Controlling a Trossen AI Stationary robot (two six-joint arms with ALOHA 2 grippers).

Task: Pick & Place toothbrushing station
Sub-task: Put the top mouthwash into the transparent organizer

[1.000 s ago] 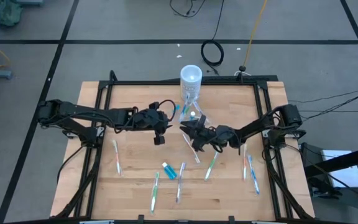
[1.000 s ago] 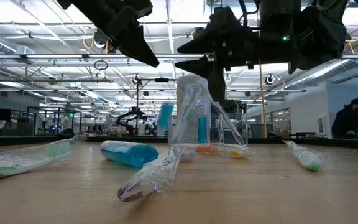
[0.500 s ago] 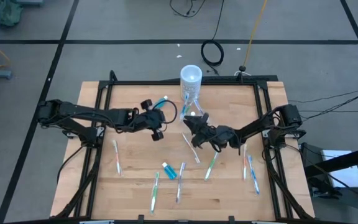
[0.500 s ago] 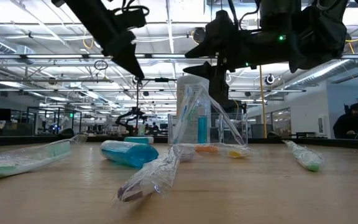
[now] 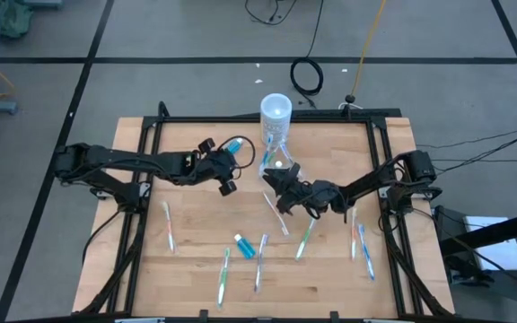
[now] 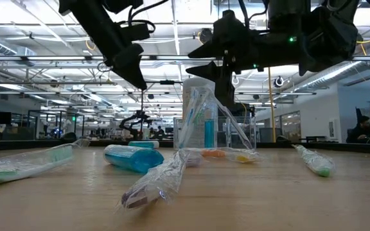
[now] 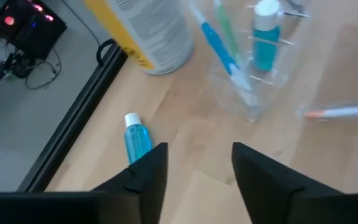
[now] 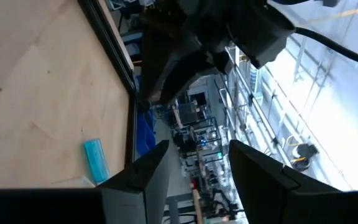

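Note:
The clear container point(image 5: 276, 161) stands at the table's far middle with toothbrushes and a white-capped tube upright in it point(image 7: 253, 62). A small blue tube point(image 5: 234, 144) lies flat on the wood to its left. My left gripper point(image 5: 226, 167) hangs open just on the near side of that tube point(image 7: 137, 138), tipped downward, nothing between its fingers point(image 7: 197, 162). My right gripper point(image 5: 278, 187) hovers open right beside the container's near side, pointing toward the left arm; whether it touches the container I cannot tell. Several wrapped toothbrushes point(image 5: 305, 238) lie on the table's near half.
A tall white cylinder point(image 5: 276, 109) stands right behind the container at the far edge. Another blue tube point(image 5: 244, 246) lies among the wrapped toothbrushes point(image 5: 224, 274) point(image 5: 364, 247) near the front. A black frame rail point(image 5: 240, 118) runs along the table's edges.
My left gripper has swung toward the table's far-left, tipped down and rolled. The blue tube that hung from it beside the container a second ago now lies on the table, and the gripper has let go of it. My right gripper has kept its place.

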